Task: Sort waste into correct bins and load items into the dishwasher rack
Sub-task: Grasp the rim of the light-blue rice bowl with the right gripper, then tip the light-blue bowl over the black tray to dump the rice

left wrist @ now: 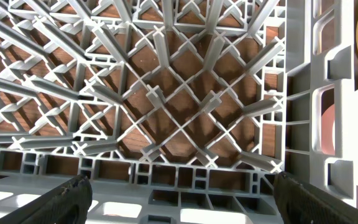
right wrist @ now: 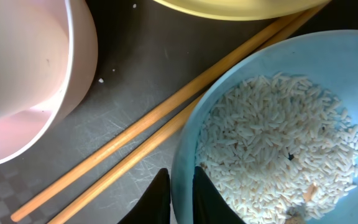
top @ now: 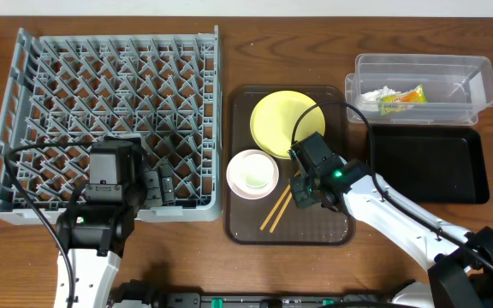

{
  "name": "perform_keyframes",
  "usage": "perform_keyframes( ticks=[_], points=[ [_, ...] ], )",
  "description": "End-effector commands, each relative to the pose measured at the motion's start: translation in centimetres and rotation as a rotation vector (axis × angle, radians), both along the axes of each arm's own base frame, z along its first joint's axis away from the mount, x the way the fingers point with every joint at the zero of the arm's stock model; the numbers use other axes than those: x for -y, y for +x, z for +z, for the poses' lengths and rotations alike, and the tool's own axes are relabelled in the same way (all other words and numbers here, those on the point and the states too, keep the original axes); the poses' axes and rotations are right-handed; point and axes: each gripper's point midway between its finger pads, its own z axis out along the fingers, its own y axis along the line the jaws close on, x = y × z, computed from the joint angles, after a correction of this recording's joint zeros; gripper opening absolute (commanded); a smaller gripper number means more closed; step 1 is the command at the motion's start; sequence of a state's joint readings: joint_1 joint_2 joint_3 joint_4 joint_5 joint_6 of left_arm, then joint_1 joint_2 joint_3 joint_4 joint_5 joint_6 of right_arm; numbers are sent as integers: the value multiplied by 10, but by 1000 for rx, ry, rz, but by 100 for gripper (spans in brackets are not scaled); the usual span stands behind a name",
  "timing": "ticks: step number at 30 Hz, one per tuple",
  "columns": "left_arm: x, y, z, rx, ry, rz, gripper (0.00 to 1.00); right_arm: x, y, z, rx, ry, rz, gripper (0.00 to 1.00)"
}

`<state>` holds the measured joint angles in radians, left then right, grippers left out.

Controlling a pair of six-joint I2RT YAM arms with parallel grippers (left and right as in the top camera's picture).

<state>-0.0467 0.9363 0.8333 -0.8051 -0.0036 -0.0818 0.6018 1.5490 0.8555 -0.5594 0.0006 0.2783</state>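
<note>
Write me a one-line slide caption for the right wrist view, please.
Right gripper pinches the rim of the light blue bowl of rice, beside wooden chopsticks and a pinkish-white bowl.

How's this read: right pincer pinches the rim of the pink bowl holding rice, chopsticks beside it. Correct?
Wrong bowl. The right pincer pinches the rim of the light blue bowl holding rice, chopsticks beside it. The right wrist view shows it; the pink bowl sits apart, untouched.
</note>
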Motion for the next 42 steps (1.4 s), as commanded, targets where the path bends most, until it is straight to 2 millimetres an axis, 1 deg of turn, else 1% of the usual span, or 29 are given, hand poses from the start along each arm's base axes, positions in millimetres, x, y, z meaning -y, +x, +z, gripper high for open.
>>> perform_keyframes(
  ticks=[1, 8, 10, 13, 17, 19, 21, 23, 26, 28, 29, 32, 34, 37, 42],
  points=[
    [-2, 4, 9, 20, -2, 14, 95, 2, -5, -4, -2, -20, 4, 12],
    [-2, 4, 9, 20, -2, 14, 95, 5, -10, -10, -12, -27, 4, 12],
    [-2, 4, 9, 20, -2, 14, 95, 4, -9, -10, -7, -24, 4, 9],
    [-2, 4, 9, 20, -2, 14, 95, 2, -6, -8, 4, -15, 4, 1],
    [-2, 4, 9, 20, -2, 14, 95, -1, -2, -5, 21, -3, 3, 1],
    [-2, 4, 9, 20, -2, 14, 95, -3, 2, -1, 33, 6, 2, 1],
    [-2, 4, 9, 20, -2, 14, 94, -7, 8, 10, 55, 20, 2, 1],
    [-2, 4, 9, 19, -2, 14, 95, -11, 16, 27, 88, 44, -4, 1],
    [-2, 4, 9, 20, -2, 14, 95, -15, 33, 62, 152, 120, -24, 1],
    [-2, 4, 9, 19, -2, 14, 95, -14, 43, 85, 184, 190, -44, 1],
    [-2, 4, 9, 20, -2, 14, 95, -10, 49, 97, 198, 230, -60, 1],
    [-2, 4, 9, 19, -2, 14, 95, 4, 59, 114, 203, 320, -103, 1],
    [-2, 4, 9, 19, -2, 14, 95, 22, 64, 120, 180, 384, -150, 1],
    [-2, 4, 9, 19, -2, 14, 95, 42, 69, 126, 144, 479, -205, 1],
    [-2, 4, 9, 19, -2, 14, 95, 81, 78, 138, 135, 621, -276, 1]
  ],
)
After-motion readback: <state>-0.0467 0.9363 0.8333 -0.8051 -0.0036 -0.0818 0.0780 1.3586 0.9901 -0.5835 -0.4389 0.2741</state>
